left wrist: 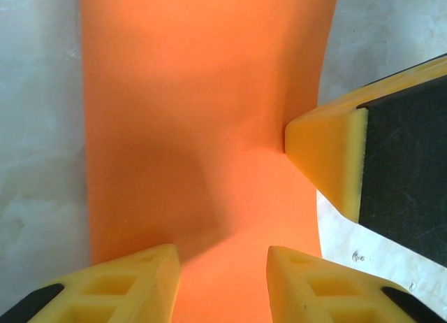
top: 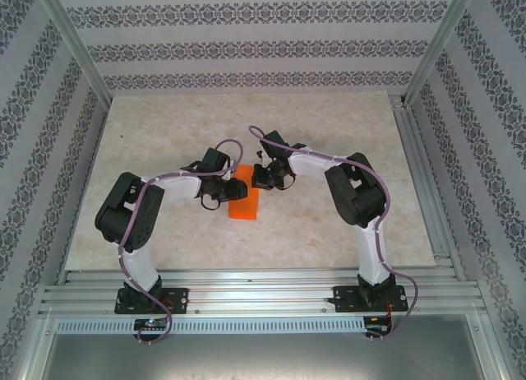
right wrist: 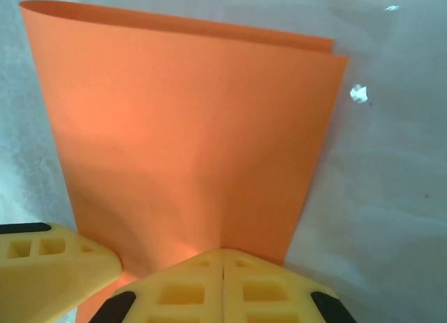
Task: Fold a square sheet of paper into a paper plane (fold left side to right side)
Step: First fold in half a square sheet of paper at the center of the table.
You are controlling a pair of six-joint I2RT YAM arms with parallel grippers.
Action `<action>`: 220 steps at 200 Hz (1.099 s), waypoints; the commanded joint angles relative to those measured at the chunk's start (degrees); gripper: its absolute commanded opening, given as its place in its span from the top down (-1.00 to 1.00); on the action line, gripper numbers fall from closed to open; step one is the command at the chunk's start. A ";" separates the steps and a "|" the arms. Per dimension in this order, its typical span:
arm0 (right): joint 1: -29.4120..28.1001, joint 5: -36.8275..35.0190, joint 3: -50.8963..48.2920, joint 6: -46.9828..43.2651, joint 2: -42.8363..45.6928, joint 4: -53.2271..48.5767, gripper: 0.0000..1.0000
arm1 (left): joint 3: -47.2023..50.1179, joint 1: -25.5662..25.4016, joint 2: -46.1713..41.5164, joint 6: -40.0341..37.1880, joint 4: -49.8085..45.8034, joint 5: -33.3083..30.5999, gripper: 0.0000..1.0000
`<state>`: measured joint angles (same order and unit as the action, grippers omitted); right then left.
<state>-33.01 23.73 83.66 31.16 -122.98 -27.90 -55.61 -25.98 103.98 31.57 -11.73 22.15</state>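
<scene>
The square sheet of paper (top: 244,206) is bright orange and lies folded in half on the marble table, its rounded fold (right wrist: 174,22) on the left side in the right wrist view. My left gripper (left wrist: 223,267) is open just above the paper (left wrist: 195,92), with its yellow fingers apart and nothing between them. My right gripper (right wrist: 222,252) is shut, its joined tips resting partway along the sheet (right wrist: 188,127). The two grippers (top: 233,188) (top: 261,181) meet over the sheet's middle. The right gripper's finger (left wrist: 328,155) touches the paper's right side.
A small white shiny spot (right wrist: 358,93) lies on the table right of the sheet. The pale marble tabletop (top: 345,232) stretches around the paper. Metal rails (top: 263,294) run along the near edge, and patterned walls with frame posts (top: 78,47) enclose the sides.
</scene>
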 commanded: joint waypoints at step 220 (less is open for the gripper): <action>-1.39 3.21 7.53 3.34 -4.37 3.78 0.88 | 5.24 0.25 0.92 -1.43 -1.29 -2.56 0.23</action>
<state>-33.78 26.24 90.35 33.58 -124.64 -24.01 -53.08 -25.98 103.07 31.33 -8.14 22.04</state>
